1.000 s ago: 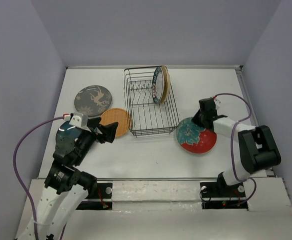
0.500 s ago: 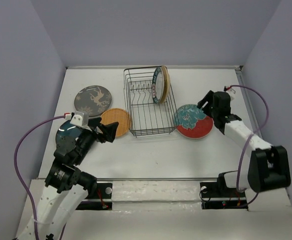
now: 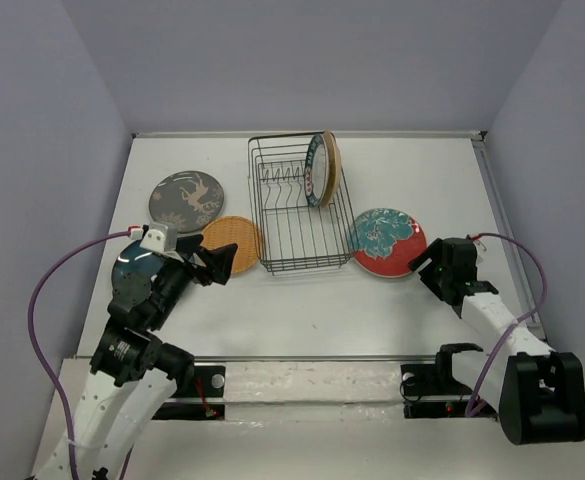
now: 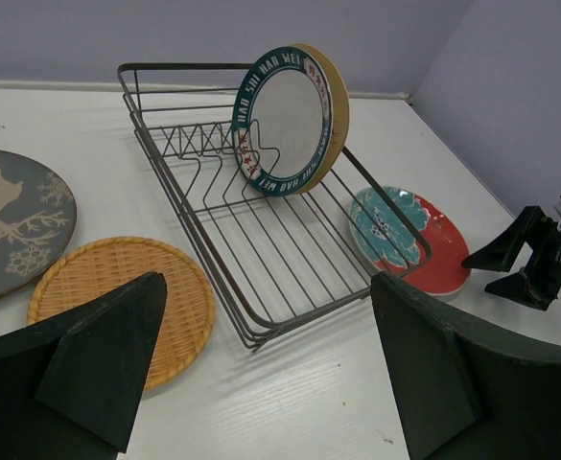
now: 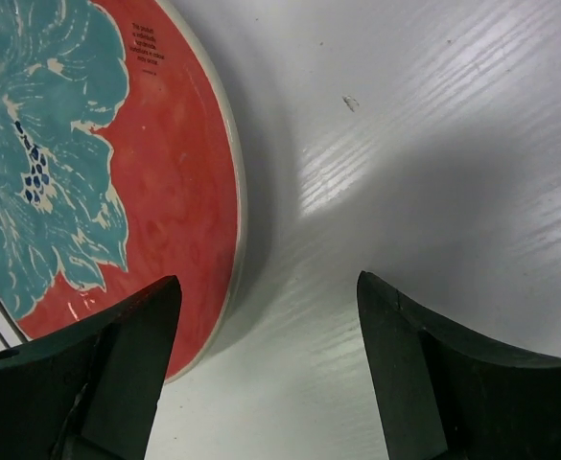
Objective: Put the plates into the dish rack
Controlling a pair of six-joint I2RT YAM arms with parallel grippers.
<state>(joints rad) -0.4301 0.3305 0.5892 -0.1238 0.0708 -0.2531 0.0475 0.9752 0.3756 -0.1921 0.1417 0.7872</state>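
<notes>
Top external view: where are the plates?
— White teal-rimmed plate and tan plate stand upright together at the far right of the dish rack. Floral plate sits on the worktop, its edge against the rack's right side. Orange plate, grey plate and dark teal plate lie left of the rack.
And the end effectors?
— Right end effector: just beside the floral plate, jaws wide, holding nothing. Left end effector: spread wide, empty, at the orange plate's near edge.
</notes>
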